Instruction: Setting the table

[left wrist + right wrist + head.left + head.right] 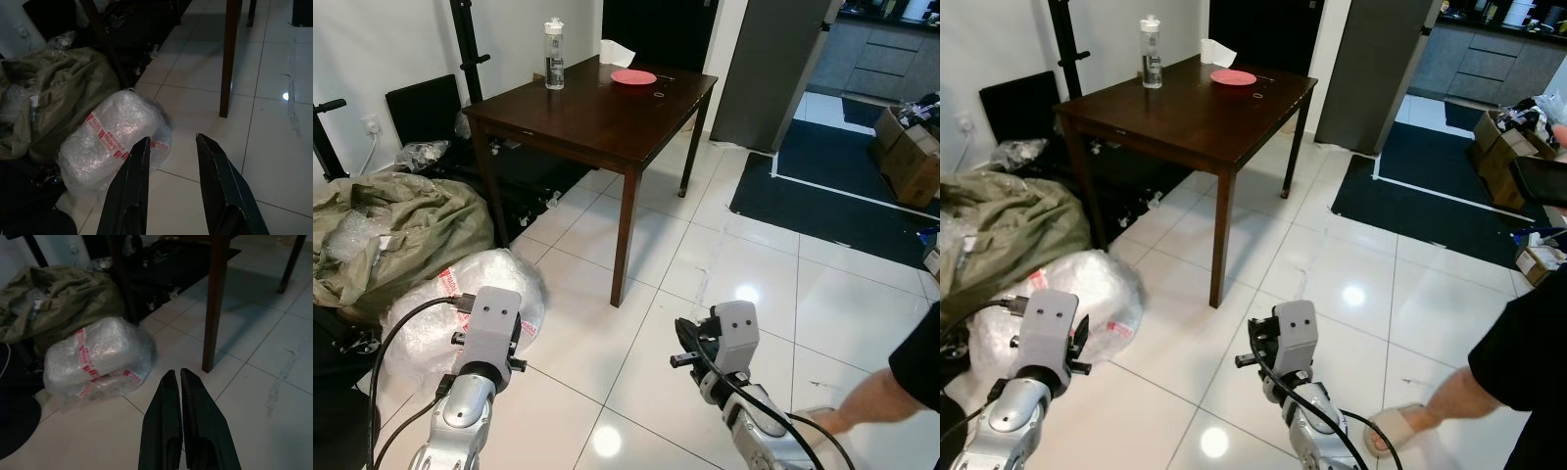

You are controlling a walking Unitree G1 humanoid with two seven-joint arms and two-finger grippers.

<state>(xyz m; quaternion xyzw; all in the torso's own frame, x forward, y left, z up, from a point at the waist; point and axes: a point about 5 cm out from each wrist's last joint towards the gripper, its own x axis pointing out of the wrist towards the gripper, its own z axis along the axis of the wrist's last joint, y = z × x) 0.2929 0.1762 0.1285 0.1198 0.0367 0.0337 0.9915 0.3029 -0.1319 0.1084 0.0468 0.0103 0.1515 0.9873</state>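
Walk closer to dark brown wooden surface [607,117] first; round pink plate [633,77] sits far side, near clear plastic bottle [554,57]
Left hand [171,161] wide, holding nothing; right hand [178,396] pinched shut, holding nothing
Steer past bubble-wrap bundle [470,294] on floor

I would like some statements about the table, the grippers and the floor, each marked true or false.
1. A pink plate lies on the wooden table. True.
2. The water bottle lies on its side. False: it stands upright on the table.
3. The left gripper has its fingers apart. True.
4. The right gripper holds a fork. False: its fingers are shut on nothing.
5. A bubble-wrapped bundle lies on the tiled floor. True.
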